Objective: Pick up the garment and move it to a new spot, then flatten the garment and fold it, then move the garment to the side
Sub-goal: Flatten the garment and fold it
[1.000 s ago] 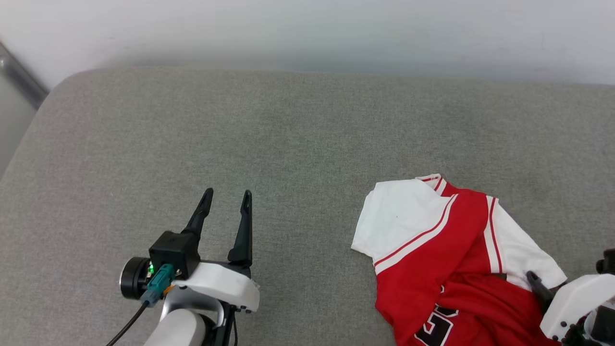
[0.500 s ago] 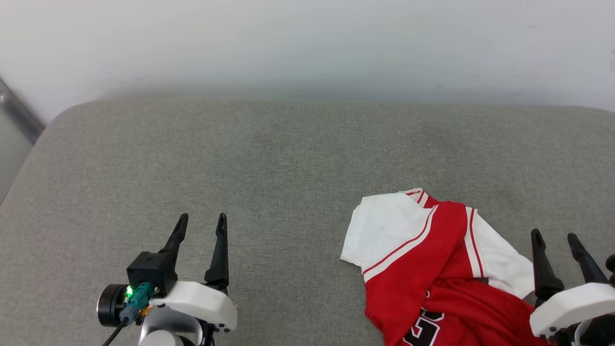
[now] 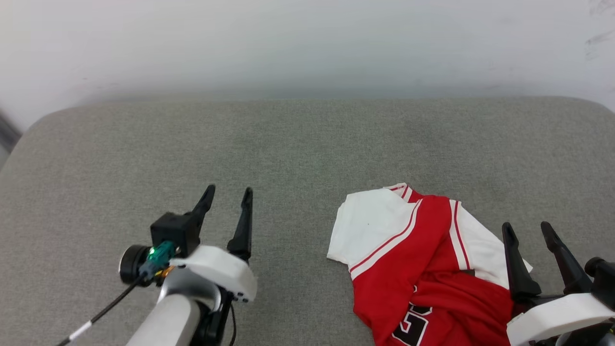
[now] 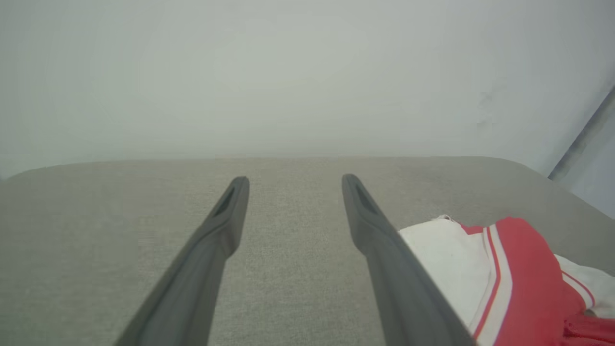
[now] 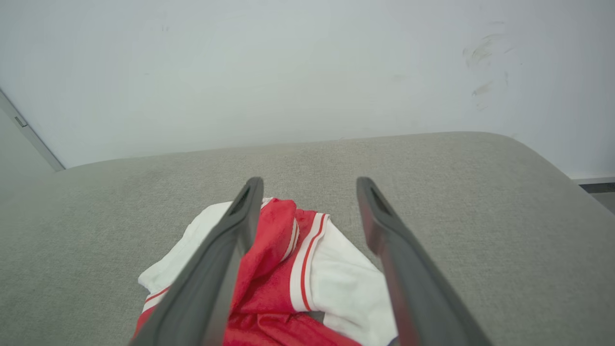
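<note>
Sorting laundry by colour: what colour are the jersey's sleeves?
The sleeves of the red jersey garment are white with red stripe trim; head view shows it best.

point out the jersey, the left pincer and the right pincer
jersey (image 3: 425,259), head view, red chest cloth
left pincer (image 3: 228,189), head view, midway between its fingertips
right pincer (image 3: 525,225), head view, midway between its fingertips

The garment (image 3: 423,269) bears a black white-outlined character (image 3: 409,330), too crumpled to read.
</note>
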`<state>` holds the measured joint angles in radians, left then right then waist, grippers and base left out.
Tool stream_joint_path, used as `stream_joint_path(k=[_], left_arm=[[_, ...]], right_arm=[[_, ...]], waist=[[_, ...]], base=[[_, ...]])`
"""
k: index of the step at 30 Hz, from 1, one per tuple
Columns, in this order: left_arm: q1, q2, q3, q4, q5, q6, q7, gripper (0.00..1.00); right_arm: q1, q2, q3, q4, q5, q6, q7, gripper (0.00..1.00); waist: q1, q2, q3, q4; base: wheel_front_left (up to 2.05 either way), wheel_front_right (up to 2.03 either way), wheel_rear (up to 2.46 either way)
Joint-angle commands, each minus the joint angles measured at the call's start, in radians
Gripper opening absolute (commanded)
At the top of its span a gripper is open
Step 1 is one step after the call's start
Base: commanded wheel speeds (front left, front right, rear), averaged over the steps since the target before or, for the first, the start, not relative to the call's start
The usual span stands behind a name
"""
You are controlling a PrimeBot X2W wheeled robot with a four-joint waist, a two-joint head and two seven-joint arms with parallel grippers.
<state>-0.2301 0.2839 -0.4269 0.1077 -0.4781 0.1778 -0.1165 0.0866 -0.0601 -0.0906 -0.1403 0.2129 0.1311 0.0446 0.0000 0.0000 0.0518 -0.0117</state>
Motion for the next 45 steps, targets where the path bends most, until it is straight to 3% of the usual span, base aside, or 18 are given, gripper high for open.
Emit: stream_joint_path(k=[1,8,20,27,29,30,38,43,45], left_arm=[[-0.032,-0.009,-0.007,0.011,-0.005,-0.011,0.011,1.0],[-0.252,-0.072,-0.061,0.127,-0.031,-0.077,0.145,1.0],[-0.502,-0.117,-0.202,0.389,-0.073,-0.214,0.547,1.0],[-0.523,-0.111,-0.282,0.506,-0.059,-0.23,0.747,1.0],[-0.515,-0.111,-0.293,0.533,-0.061,-0.223,0.785,0.38],[-0.514,-0.111,-0.296,0.536,-0.058,-0.222,0.786,0.01],[-0.512,-0.098,-0.253,0.455,-0.042,-0.188,0.595,0.0],[-0.432,-0.043,-0.219,0.341,-0.035,-0.139,0.5,0.0],[-0.36,0.001,-0.19,0.25,-0.041,-0.095,0.473,0.0]], right_arm=[[-0.001,0.005,0.002,-0.015,-0.002,-0.001,-0.001,1.0],[-0.068,0.01,0.022,-0.081,-0.008,-0.001,-0.002,1.0],[-0.131,0.011,0.043,-0.096,-0.015,-0.001,-0.023,1.0],[-0.146,0.011,0.047,-0.074,-0.001,-0.001,-0.042,1.0],[-0.146,0.011,0.05,-0.067,0.004,-0.001,-0.047,1.0],[-0.146,0.011,0.051,-0.064,0.006,-0.001,-0.048,1.0],[-0.128,0.011,0.042,-0.045,0.011,-0.001,-0.04,1.0],[-0.106,0.011,0.018,-0.059,0.005,-0.001,-0.024,1.0],[-0.094,0.011,0.003,-0.067,0.007,-0.001,-0.011,1.0]], waist=[[0.0,0.0,0.016,-0.012],[0.0,0.0,0.131,-0.066],[0.0,0.0,0.271,-0.136],[0.0,0.0,0.289,-0.153],[0.0,0.0,0.288,-0.155],[0.0,0.0,0.285,-0.155],[0.0,0.0,0.229,-0.123],[0.0,0.0,0.184,-0.081],[0.0,0.0,0.16,-0.054]], base=[[0.0,0.0,0.0],[0.0,0.0,0.0],[0.0,0.0,0.0],[0.0,0.0,0.0],[0.0,0.0,0.0],[0.0,0.0,0.0],[0.0,0.0,0.0],[0.0,0.0,0.0],[0.0,0.0,0.0]])
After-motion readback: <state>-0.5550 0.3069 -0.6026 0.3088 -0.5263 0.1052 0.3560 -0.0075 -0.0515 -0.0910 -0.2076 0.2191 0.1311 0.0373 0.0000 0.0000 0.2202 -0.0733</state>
